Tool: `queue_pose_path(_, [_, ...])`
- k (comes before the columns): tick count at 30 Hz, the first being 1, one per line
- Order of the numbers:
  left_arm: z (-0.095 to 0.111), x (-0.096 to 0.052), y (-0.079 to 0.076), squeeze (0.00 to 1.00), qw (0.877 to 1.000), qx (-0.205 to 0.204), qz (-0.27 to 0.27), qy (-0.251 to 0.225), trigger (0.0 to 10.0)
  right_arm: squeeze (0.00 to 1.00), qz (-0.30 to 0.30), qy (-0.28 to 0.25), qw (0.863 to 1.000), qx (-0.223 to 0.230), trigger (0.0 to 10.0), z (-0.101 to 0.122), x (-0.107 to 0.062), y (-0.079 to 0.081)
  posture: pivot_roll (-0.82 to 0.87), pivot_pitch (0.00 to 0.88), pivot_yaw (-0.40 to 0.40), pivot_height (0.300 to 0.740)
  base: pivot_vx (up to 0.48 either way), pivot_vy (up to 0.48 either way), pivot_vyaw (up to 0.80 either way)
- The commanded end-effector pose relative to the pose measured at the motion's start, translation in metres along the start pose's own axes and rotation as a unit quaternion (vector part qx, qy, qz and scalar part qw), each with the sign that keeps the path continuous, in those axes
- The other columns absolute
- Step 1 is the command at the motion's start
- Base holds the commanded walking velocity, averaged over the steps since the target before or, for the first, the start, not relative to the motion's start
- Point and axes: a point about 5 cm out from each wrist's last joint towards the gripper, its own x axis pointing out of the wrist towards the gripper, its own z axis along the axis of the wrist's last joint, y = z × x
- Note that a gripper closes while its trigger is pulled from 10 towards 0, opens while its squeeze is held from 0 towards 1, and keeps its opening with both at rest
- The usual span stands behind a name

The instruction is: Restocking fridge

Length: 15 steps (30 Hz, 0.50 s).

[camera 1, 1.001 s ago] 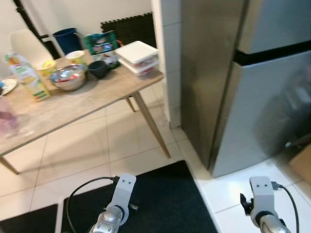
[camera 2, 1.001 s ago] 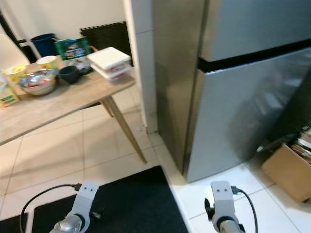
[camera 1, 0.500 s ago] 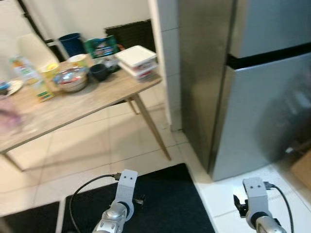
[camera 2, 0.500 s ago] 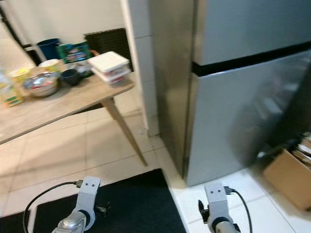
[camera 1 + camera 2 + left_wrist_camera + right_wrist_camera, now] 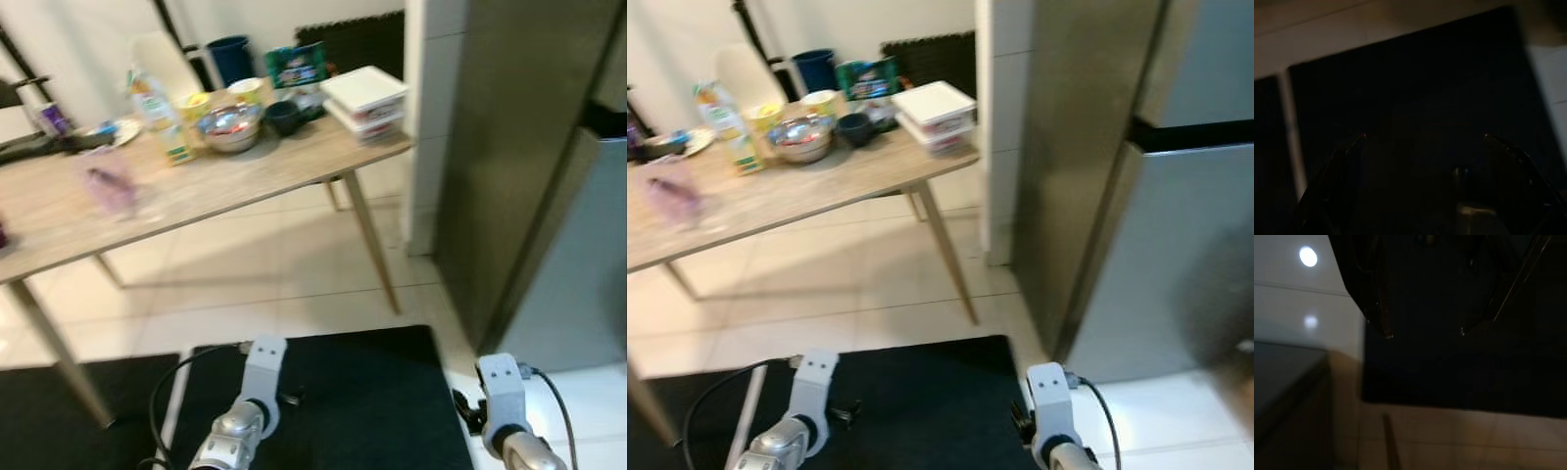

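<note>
The steel fridge (image 5: 534, 157) stands closed at the right. A wooden table (image 5: 245, 196) to its left carries a juice carton (image 5: 160, 119), a steel bowl (image 5: 230, 127), a dark bowl (image 5: 284, 116), stacked white lidded containers (image 5: 365, 96) and a green packet (image 5: 299, 67). Both silver arms hang low, the left arm (image 5: 257, 387) and the right arm (image 5: 498, 397), above a black floor mat (image 5: 372, 392). In the dark wrist views my left gripper (image 5: 1423, 136) and right gripper (image 5: 1425, 334) are open over the mat, holding nothing.
A blue bucket (image 5: 231, 54) and a white chair back (image 5: 162, 59) stand behind the table. A blurred clear container with something pink (image 5: 110, 186) sits on the near part of the table. A white tiled pillar (image 5: 431, 117) is between table and fridge. Pale floor tiles surround the mat.
The whole picture has shifted right: the camera turned left, so the table now fills the middle and the fridge sits at the right edge. Both arms still hang low.
</note>
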Motion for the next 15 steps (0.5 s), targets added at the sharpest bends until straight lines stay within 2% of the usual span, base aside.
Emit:
queue_pose_path(1, [-0.0039, -0.0018, 0.0045, 0.0, 1.0, 0.005, 0.008, 0.008, 10.0, 0.0, 0.004, 0.005, 1.0, 0.008, 10.0, -0.0039, -0.0011, 0.0034, -0.07, 0.127, 0.106, 0.73, 0.0, 0.0, 0.8])
queue_pose_path(9, [0.0029, -0.0032, 0.0052, 0.0, 1.0, 0.004, 0.006, -0.002, 10.0, 0.0, -0.013, 0.008, 1.0, 0.024, 10.0, -0.006, -0.0025, -0.0012, -0.06, 0.131, 0.107, 0.73, 0.0, 0.0, 0.73])
queue_pose_path(12, [0.0021, -0.0036, 0.0086, 0.0, 1.0, 0.002, 0.016, 0.006, 10.0, 0.0, -0.021, 0.014, 0.998, 0.053, 10.0, -0.0073, -0.0026, -0.0038, -0.06, 0.132, 0.107, 0.73, 0.0, 0.0, 0.0])
queue_pose_path(15, [0.0027, -0.0039, 0.0093, 0.0, 1.0, -0.002, 0.018, 0.004, 10.0, 0.0, -0.019, 0.013, 0.998, 0.052, 10.0, -0.0072, -0.0026, -0.0036, -0.07, 0.133, 0.107, 0.73, 0.0, 0.0, 0.0])
